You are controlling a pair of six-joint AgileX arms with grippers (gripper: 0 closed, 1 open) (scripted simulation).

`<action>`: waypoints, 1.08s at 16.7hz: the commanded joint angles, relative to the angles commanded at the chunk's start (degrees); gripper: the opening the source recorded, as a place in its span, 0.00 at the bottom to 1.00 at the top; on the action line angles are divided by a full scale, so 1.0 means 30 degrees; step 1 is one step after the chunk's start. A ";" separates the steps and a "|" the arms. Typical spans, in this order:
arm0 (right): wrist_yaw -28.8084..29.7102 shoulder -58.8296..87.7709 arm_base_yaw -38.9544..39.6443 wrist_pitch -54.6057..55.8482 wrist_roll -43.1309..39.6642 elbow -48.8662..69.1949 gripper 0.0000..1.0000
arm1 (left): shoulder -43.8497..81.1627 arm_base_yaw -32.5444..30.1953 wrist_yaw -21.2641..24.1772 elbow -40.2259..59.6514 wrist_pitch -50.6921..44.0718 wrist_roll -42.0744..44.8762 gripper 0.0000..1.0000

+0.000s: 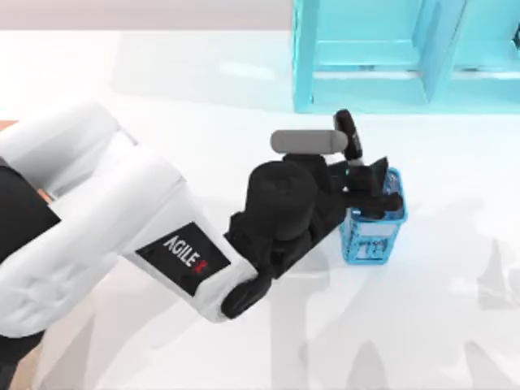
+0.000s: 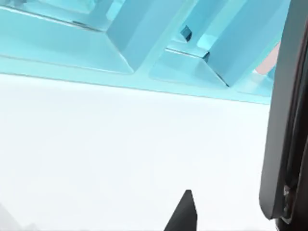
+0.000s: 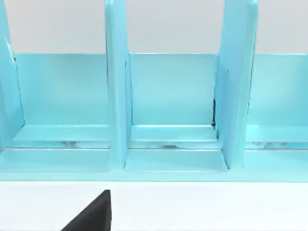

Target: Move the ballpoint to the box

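Two arms share the job, though just one is at work. Far to the left of the blue mesh cup [image 1: 374, 234], at the top view's edge, a brown sliver beside the left arm's base looks like a corner of the box [image 1: 5, 125], so the carry will run well away from the cup.

The left arm stretches across the surface [image 1: 455, 325] from that side. Its left gripper [image 1: 370, 185] hangs directly over the cup's mouth, pointing sideways across it. That pose suits a thing standing upright in a narrow holder, which can be taken from the side and lifted straight out.

The ballpoint cannot be picked out with certainty. It is judged to stand inside the cup, its middle hidden by the dark jaws and its upper end sticking out past them. Whether the jaws are spread or pinching it cannot be told. In the left wrist view, a dark glossy bar [image 2: 284, 120] close to the lens may be the pen or a gripper part.

Behind the cup stands the turquoise frame [image 1: 390, 57]. The parked right gripper [image 3: 96, 215] faces this frame, and the state of its jaws cannot be told either.
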 joint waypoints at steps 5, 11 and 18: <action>0.0000 0.0000 0.0000 0.0000 0.0000 0.0000 1.00 | 0.0000 0.0000 0.0000 0.0000 0.0000 0.0000 0.00; 0.0000 0.0000 0.0000 0.0000 0.0000 0.0000 1.00 | -0.1030 0.0577 0.0321 -0.0149 -0.0514 0.0196 0.00; 0.0000 0.0000 0.0000 0.0000 0.0000 0.0000 1.00 | -0.8427 0.4175 0.3695 -0.2035 -0.5851 0.0804 0.00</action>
